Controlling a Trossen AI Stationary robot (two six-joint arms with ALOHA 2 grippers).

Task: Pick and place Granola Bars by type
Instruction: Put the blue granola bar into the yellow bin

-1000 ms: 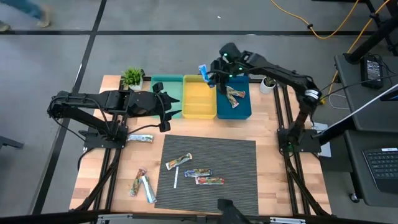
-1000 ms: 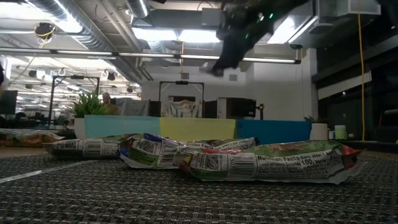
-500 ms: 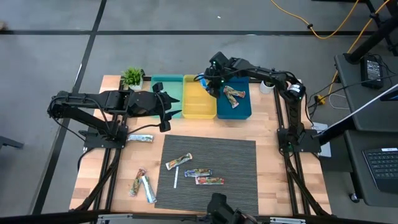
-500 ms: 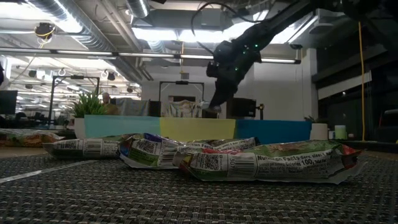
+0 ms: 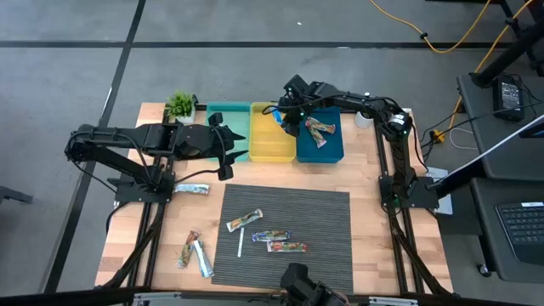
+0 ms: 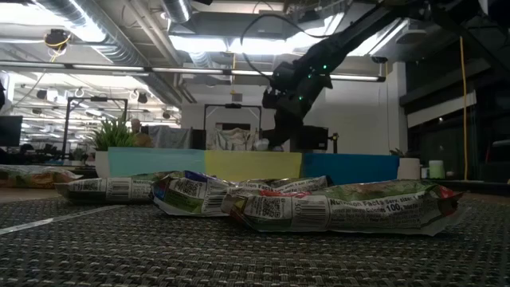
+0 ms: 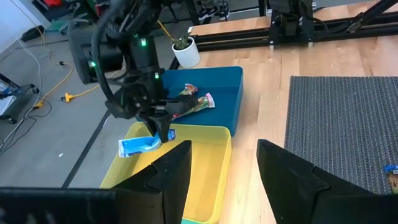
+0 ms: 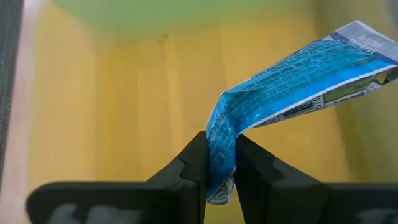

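Blue and crinkled, one wrapped bar [image 5: 276, 111] hangs over the yellow bin [image 5: 272, 136] in the upper middle of the high view, pinched by the right gripper [image 5: 287, 116]. The yellow bin sits between a teal bin [image 5: 228, 127] and a blue bin [image 5: 323, 146], which holds two multicoloured bars [image 5: 320, 129]. The left gripper [image 5: 229, 151] waits left of centre beside the teal bin, fingers spread with nothing between them. Lower in the frame, three multicoloured bars [image 5: 265, 235] lie on the grey striped mat [image 5: 327, 229] beside a thin white stick [image 5: 240, 246].

In the low view, the right gripper [image 6: 279, 139] hangs at upper centre above the far row of bins, and crumpled multicoloured wrappers [image 6: 343, 207] fill the foreground.

The left wrist view shows the right gripper [image 7: 163, 132] at centre left, holding the blue bar [image 7: 140, 145] above the yellow bin's [image 7: 205, 186] rim.

In the right wrist view, the two dark fingers [image 8: 189, 165] at bottom centre are closed tight on one end of the blue bar [image 8: 292, 71], which bends up toward the upper right, printed and glossy, over the yellow floor [image 8: 112, 112].
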